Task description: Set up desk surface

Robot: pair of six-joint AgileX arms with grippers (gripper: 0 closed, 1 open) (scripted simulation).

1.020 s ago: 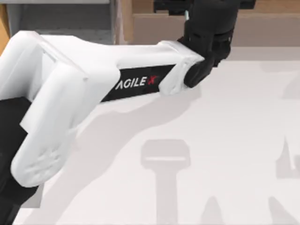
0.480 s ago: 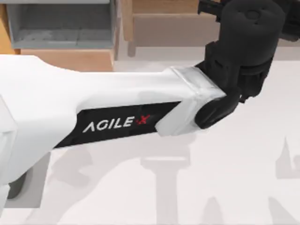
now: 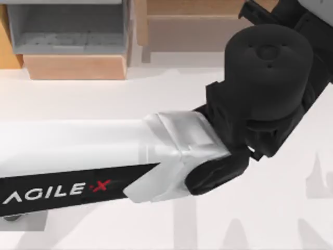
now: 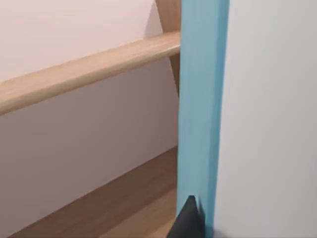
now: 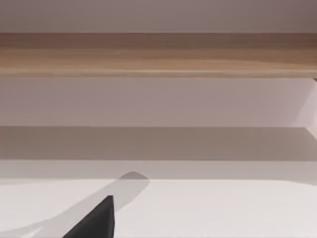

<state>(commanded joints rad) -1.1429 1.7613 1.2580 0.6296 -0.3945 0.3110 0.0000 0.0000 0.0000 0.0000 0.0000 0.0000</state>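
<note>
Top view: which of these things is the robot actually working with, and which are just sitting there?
Part of the job:
- desk surface, the wide white tabletop
- left arm, reaching across it toward the back right; its gripper is by a blue panel

Just there:
- grey tray, back left
- wood box in front of the tray
- wood shelf along the back
</note>
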